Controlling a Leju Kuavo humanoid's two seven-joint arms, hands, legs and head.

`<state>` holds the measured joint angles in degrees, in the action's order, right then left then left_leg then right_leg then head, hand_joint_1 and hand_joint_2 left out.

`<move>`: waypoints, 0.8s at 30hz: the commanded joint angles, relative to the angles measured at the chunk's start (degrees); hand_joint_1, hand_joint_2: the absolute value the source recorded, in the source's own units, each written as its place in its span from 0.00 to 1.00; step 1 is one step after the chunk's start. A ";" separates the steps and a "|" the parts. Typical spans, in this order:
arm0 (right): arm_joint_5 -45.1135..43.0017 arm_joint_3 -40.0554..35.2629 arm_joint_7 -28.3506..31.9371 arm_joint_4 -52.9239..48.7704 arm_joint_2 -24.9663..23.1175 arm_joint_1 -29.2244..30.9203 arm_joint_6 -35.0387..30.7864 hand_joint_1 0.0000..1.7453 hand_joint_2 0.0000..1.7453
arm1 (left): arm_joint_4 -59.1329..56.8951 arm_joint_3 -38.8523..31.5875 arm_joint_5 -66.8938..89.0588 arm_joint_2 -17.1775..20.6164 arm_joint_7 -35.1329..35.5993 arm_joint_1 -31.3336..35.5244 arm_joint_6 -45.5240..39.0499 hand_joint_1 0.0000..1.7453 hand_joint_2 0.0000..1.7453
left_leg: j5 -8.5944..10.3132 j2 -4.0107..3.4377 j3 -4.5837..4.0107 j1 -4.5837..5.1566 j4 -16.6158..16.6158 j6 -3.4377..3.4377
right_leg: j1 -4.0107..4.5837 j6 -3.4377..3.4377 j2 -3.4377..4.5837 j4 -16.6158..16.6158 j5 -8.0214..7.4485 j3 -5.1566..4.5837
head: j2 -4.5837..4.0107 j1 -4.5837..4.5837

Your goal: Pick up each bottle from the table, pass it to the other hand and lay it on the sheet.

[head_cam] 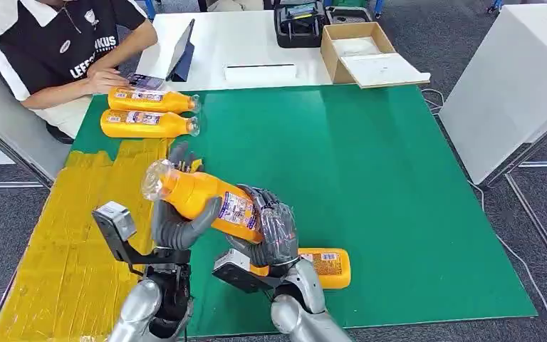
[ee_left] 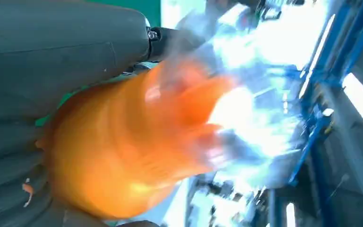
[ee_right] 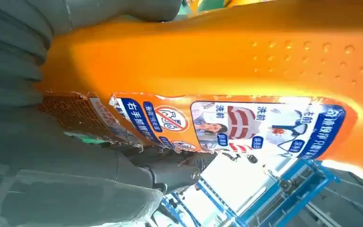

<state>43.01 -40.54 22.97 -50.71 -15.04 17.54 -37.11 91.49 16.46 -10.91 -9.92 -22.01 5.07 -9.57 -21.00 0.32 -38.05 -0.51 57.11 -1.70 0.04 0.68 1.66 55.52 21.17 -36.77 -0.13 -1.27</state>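
Two hands meet at one orange bottle (head_cam: 203,203) above the near part of the green table (head_cam: 370,185): the right hand (head_cam: 271,231) wraps its labelled body, and the left hand (head_cam: 179,222) is wide open by the shoulder near the clear cap end. This looks like the hand-over itself. To do it well, the left hand probably needs a firm hold all round before the right hand lets go, since the bottle is tilted and smooth and could slide out. The left wrist view is blurred, so whether the open hand touches the bottle cannot be told.

The yellow sheet (head_cam: 78,235) lies to the robot's left, with two orange bottles (head_cam: 149,112) side by side at its far end, touching or nearly so. Another bottle (head_cam: 327,265) lies on the green just beyond the right wrist. A seated person (head_cam: 57,50) rests a hand near the far bottles. A cardboard box (head_cam: 360,50) and a tablet (head_cam: 181,50) stand on the white table behind, well apart from the work.
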 commanded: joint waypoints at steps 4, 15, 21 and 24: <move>-1.30 -1.37 -0.03 5.98 0.65 3.11 -2.38 1.00 1.00 | 0.38 -1.39 -0.32 0.96 0.18 0.44 1.52 0.00 1.00 | -0.13 0.00 0.33 0.10 -0.01 0.08 | -0.07 -0.05 -0.15 0.03 0.16 0.33 | 0.00 0.00; 0.51 2.71 -0.17 3.29 0.42 2.86 -2.89 1.00 1.00 | -1.32 -0.32 1.51 0.34 1.07 1.00 2.63 0.00 1.00 | -0.16 0.10 0.38 0.11 0.02 0.10 | -0.08 -0.05 -0.27 0.07 0.23 0.38 | 0.00 0.00; 8.93 13.04 -1.13 0.22 -2.17 4.47 -2.89 1.00 1.00 | -3.78 0.72 2.23 -0.33 1.20 2.16 3.79 0.00 1.00 | -0.13 0.14 0.26 0.12 0.10 0.10 | -0.09 -0.06 -0.32 0.15 0.21 0.26 | 0.00 0.00; 9.36 14.76 -0.39 1.30 -3.20 6.17 -2.89 1.00 1.00 | -4.52 1.20 2.26 -0.43 1.19 2.94 3.83 0.00 1.00 | -0.05 0.10 0.17 0.10 0.05 0.07 | -0.08 -0.05 -0.24 0.08 0.12 0.15 | 0.00 0.00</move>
<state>49.80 -35.05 22.10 -49.70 -16.22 19.32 -37.62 92.30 15.96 -8.85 -10.23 -21.03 5.12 -6.05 -20.98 0.31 -38.04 -0.50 57.12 -1.69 0.03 0.68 1.67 55.51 21.16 -36.79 -0.13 -1.27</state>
